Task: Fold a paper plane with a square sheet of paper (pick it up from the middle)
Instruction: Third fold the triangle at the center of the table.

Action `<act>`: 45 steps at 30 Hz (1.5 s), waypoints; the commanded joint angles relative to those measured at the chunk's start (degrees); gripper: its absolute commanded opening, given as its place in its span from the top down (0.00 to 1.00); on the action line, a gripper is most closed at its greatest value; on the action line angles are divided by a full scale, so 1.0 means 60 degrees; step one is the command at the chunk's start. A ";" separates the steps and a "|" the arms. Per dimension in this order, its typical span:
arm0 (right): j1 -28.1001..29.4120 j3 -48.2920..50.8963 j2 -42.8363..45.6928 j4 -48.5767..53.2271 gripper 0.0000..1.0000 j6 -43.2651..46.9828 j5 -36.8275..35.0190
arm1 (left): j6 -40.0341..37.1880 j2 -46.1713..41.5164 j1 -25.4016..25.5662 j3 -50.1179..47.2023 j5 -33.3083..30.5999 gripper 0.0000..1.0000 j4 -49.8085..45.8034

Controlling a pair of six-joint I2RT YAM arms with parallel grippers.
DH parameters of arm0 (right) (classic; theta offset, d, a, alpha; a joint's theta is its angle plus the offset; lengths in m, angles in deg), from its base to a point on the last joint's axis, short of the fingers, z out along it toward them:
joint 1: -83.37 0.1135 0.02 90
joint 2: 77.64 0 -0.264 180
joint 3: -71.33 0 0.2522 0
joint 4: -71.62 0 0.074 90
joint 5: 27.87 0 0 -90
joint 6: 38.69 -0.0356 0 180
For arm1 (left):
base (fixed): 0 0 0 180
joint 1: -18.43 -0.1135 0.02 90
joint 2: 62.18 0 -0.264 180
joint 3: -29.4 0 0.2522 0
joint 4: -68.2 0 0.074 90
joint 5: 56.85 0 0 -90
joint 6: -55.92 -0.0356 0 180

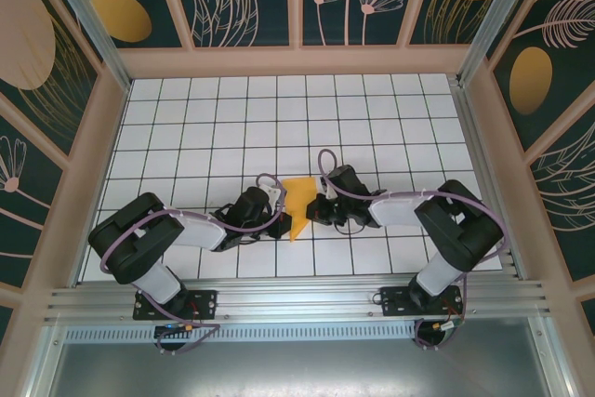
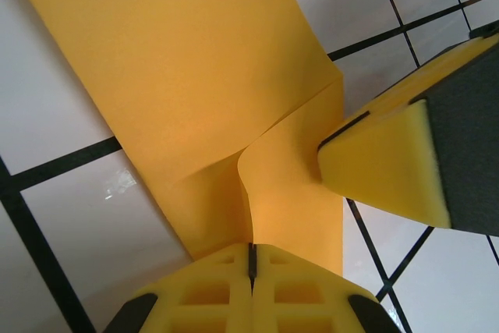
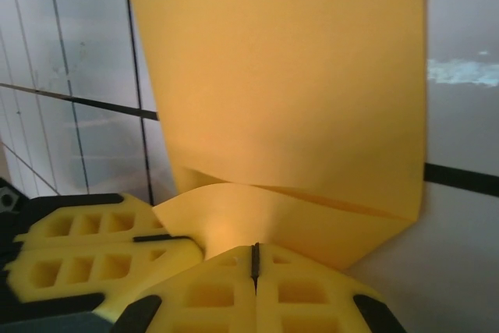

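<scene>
I have the left gripper [image 2: 251, 261] and right gripper [image 3: 254, 259] both clenched on the creased sheet of paper [image 1: 297, 194] in the near half of the table [image 1: 279, 109].

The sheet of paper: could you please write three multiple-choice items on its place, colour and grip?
1. Where is the sheet of paper? A) between the left gripper and right gripper B) by the far wall C) off the table
2. Its colour? A) white B) orange-yellow C) blue
3. The left gripper is: A) wide open B) shut on the paper C) clear of it
Answers: A, top view shows it between them; B, plain in every view; B, left wrist view shows it closed on the paper.
</scene>
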 commanded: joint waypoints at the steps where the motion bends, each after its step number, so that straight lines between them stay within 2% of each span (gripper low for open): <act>1: 0.0267 0.0263 0.0506 -0.0262 0.94 -0.0222 0.0079 | -0.0201 0.0054 -0.0031 -0.0068 -0.0495 1.00 -0.0983; 13: 0.0554 0.0901 -0.0324 -0.1245 0.95 -0.0765 -0.0125 | -0.0234 0.0039 -0.0031 -0.0035 -0.0467 1.00 -0.1077; 24: 0.0952 0.0681 0.0655 -0.0873 0.94 -0.0881 -0.0291 | -0.0274 0.0017 -0.0031 -0.0022 -0.0494 1.00 -0.1143; 35: 0.1214 0.0964 -0.0375 -0.1665 0.95 -0.1288 -0.0422 | -0.0304 -0.0048 -0.0031 -0.0035 -0.0494 1.00 -0.1224; 45: 0.1524 0.0601 0.0540 -0.1030 0.94 -0.1196 -0.0595 | -0.0315 -0.0079 -0.0031 -0.0073 -0.0495 1.00 -0.1195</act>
